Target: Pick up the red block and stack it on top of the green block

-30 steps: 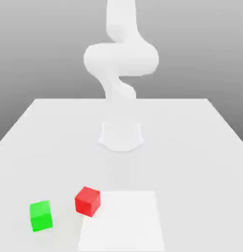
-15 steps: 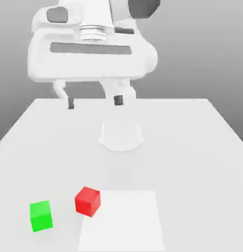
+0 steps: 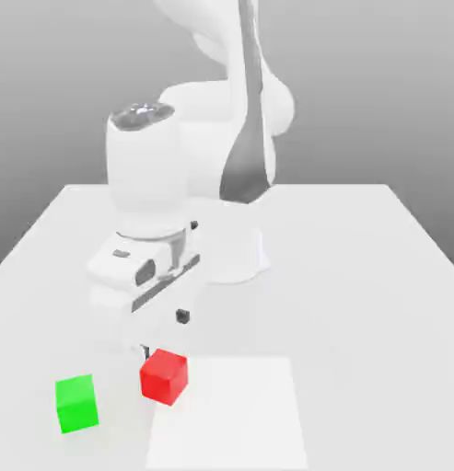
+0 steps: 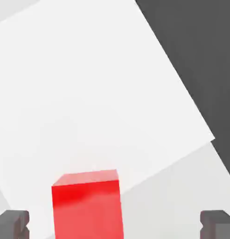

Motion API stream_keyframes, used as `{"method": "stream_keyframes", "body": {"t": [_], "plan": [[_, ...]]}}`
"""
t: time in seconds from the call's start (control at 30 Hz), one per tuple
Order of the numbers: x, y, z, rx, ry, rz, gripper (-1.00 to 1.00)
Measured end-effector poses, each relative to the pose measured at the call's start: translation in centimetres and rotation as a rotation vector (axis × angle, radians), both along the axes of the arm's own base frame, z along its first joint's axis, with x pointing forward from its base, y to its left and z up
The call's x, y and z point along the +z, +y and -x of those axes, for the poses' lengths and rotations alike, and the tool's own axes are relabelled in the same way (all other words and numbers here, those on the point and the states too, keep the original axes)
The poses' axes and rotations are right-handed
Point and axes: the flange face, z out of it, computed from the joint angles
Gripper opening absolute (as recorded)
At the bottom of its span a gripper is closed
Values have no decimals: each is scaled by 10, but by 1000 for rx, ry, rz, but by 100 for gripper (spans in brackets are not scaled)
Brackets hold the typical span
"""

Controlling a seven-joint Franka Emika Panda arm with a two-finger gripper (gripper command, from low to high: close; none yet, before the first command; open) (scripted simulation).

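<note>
- Gripper (image 3: 163, 333): fingers spread apart, empty, hanging just above the red block (image 3: 164, 376) so the block lines up between the fingertips (image 4: 13, 223), ready for a grasp.
- Red block: resting on the table (image 3: 359, 276), at the white patch's (image 3: 235, 414) edge.
- Green block (image 3: 76, 403): near, toward the exterior view's left, untouched.
- Change: half a second ago the hand was high above the table; it has come down.

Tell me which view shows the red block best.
The exterior view: the whole red block sits on the table, beside the green block, just below the gripper. The hand view shows it closer, between the open fingertips, but cut off by the frame.
</note>
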Motion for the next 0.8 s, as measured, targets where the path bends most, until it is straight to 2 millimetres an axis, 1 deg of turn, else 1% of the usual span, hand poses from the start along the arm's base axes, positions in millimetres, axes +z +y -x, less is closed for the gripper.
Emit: {"method": "stream_keyframes", "body": {"t": [0.07,0.2,0.33,0.37,0.53,0.57,0.6,0.8], "plan": [[-11,4,-1,25,2,5,0],[-33,3,-2,30,2,7,0],[-60,4,1,28,7,5,0],[-65,5,2,27,9,4,-100],[-65,5,2,27,11,2,-100],[-67,5,3,26,11,2,-100],[-65,5,2,27,10,2,-100],[-30,3,-2,31,4,6,-100]]}}
